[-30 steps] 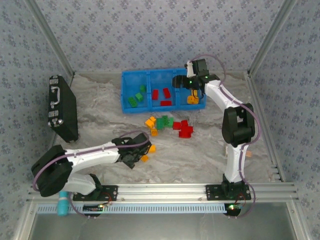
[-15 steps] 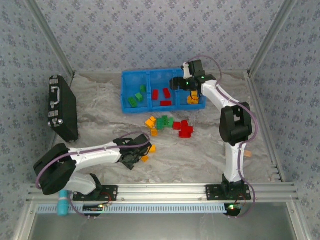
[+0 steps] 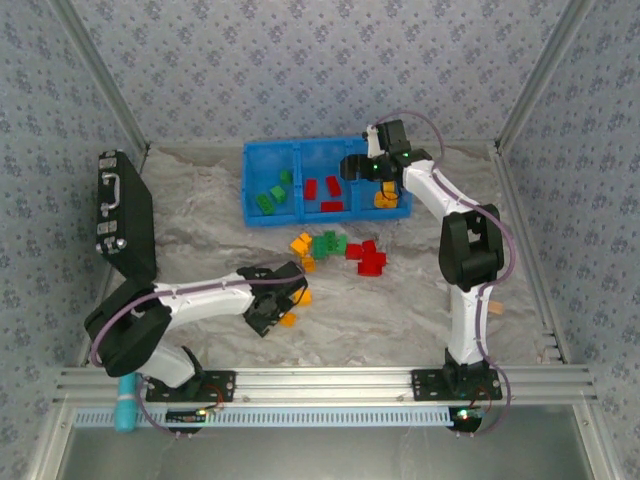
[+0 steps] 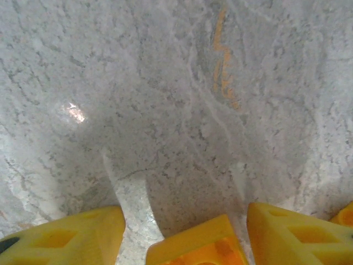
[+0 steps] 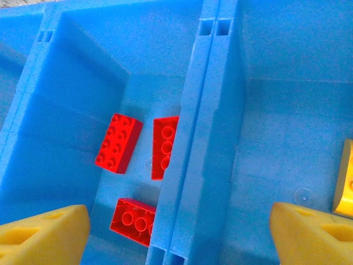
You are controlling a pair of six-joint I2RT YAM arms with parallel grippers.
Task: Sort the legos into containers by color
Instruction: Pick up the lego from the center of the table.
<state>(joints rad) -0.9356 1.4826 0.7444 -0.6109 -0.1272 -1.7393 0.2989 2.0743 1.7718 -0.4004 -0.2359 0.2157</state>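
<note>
Half-parted left gripper (image 4: 185,215) straddles an orange lego (image 4: 194,247).

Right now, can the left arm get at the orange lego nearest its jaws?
Probably yes. In the left wrist view that orange lego sits between the left gripper's jaws, with a gap showing on one side and nothing over it. A second orange lego lies close beside and might get nudged.

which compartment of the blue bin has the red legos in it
The middle compartment: three red legos lie in it, while the left compartment holds green legos and the right compartment an orange-yellow lego.
</note>
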